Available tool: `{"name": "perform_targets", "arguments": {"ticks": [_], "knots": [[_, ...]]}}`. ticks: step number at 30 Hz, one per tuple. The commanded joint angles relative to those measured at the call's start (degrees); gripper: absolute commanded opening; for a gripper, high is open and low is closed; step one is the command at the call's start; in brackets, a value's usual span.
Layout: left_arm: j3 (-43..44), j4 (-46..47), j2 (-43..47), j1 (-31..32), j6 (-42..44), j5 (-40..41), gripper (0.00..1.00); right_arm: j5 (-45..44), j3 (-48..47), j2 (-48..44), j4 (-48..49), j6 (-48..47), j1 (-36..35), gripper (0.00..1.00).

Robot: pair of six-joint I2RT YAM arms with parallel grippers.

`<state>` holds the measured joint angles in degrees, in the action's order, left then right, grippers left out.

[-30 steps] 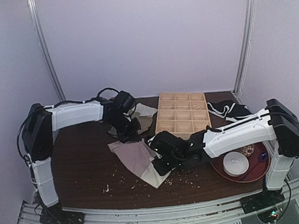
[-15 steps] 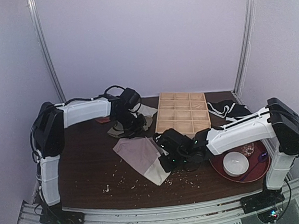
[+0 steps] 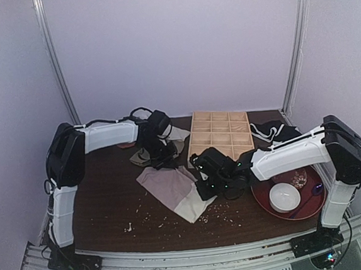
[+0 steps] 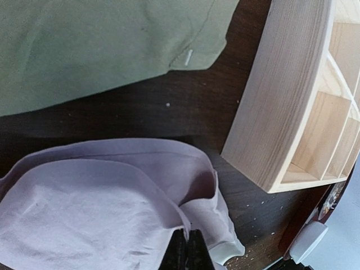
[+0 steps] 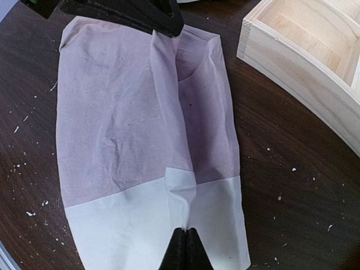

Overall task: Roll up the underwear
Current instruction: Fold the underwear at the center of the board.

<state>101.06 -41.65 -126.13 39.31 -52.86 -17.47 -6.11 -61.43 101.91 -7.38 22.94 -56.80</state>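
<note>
Underwear (image 3: 172,189): it lay flat mid-table, with the white waistband (image 5: 140,225) toward 5 o'clock and the hem toward 11.
Left gripper (image 4: 188,250): you had it pinched shut on the hem at 11 o'clock.
Right gripper (image 5: 184,247): you had it clamped on the waistband edge at 5 o'clock, and a raised crease ran between the two pinches.
Risk, slip: each pinch looked thin, so I judged that a hard pull could free the cloth.
Risk, skew: the crease sat off-centre, so a roll could have gone crooked or loose.
Risk, snag: the tray (image 5: 292,62) stood just beside the cloth at 1 o'clock, where your left wrist could have knocked it.
Fabric: soft, matte mauve knit, wrinkled, with a smoother band.
Tray: pale wood, square compartments, hard corners.
Olive cloth (image 4: 101,45): limp and stitched, at 12 o'clock, apart from the underwear.
Table (image 3: 103,192): dark wood, strewn with pale crumbs (image 3: 140,217).
</note>
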Motion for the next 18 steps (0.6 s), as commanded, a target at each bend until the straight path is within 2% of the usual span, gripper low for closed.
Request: {"name": "perform_targets", "arguments": {"ticks": [1, 18], "knots": [[2.12, -0.13, -2.22, -0.54, 1.06, -1.17, 0.00, 1.01, 0.30, 0.31, 0.38, 0.12, 0.95, 0.00], [5.28, -0.16, -5.76, -0.51, 1.09, -1.97, 0.00, 1.11, 4.62, 0.36, 2.16, 1.27, 2.09, 0.00]]}}
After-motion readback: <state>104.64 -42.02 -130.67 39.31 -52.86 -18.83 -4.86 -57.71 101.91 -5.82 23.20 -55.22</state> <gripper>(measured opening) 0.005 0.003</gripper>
